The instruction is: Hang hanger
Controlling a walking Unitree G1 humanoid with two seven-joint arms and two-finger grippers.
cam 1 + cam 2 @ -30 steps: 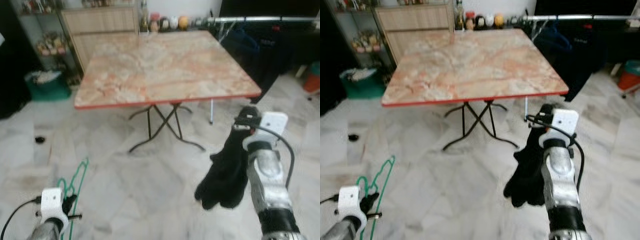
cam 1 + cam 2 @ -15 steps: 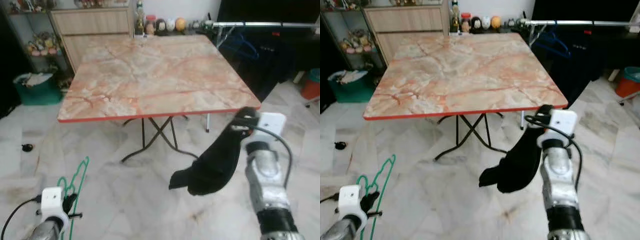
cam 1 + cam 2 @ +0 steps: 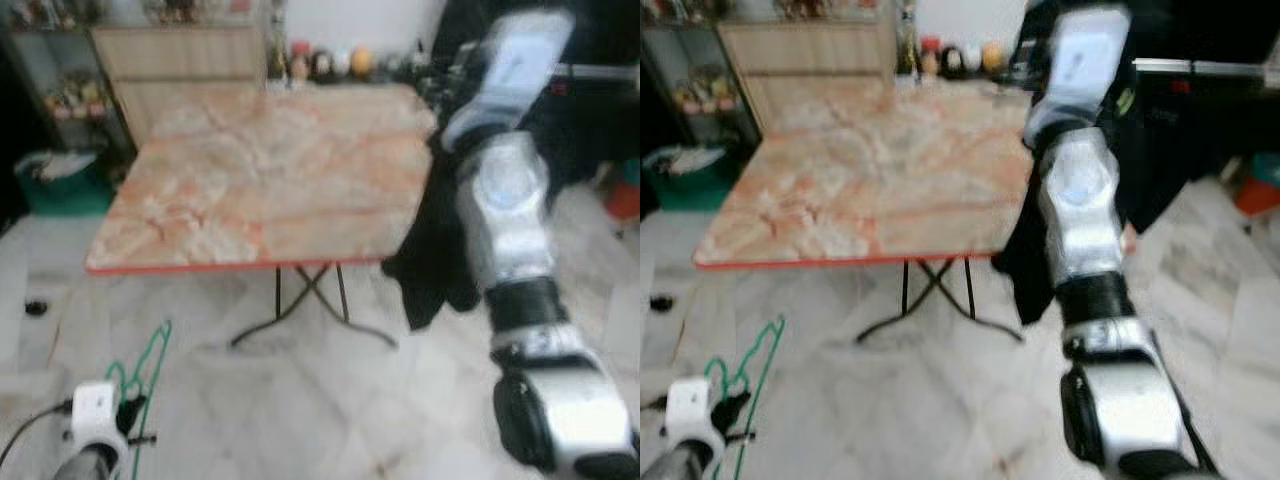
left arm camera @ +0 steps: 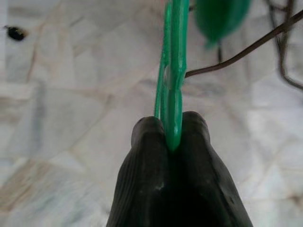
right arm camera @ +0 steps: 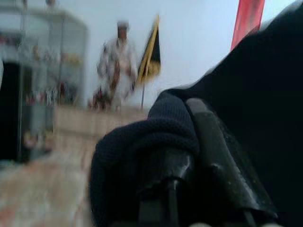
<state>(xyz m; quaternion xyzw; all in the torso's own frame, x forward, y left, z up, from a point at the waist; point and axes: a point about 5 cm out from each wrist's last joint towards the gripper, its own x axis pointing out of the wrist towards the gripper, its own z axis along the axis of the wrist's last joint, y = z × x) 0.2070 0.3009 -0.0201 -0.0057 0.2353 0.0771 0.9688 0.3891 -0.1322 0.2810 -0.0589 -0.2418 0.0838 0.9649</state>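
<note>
Both eye views are smeared with motion blur — the small items along the far edge of the marble table (image 3: 260, 170) are coloured blobs, too soft to identify. The right arm blocks the table's right corner, and the right gripper (image 5: 189, 189) is wrapped in a dark garment (image 3: 435, 260), so how its fingers stand cannot be read. The garment's upper end is hidden behind the arm. The green hanger (image 4: 171, 94) runs off the left wrist picture's edge, its hook out of frame and its foreground part blurred. A tiny dark speck (image 4: 15, 32) on the floor is too small to name — likewise the shelf contents (image 3: 70, 105).
</note>
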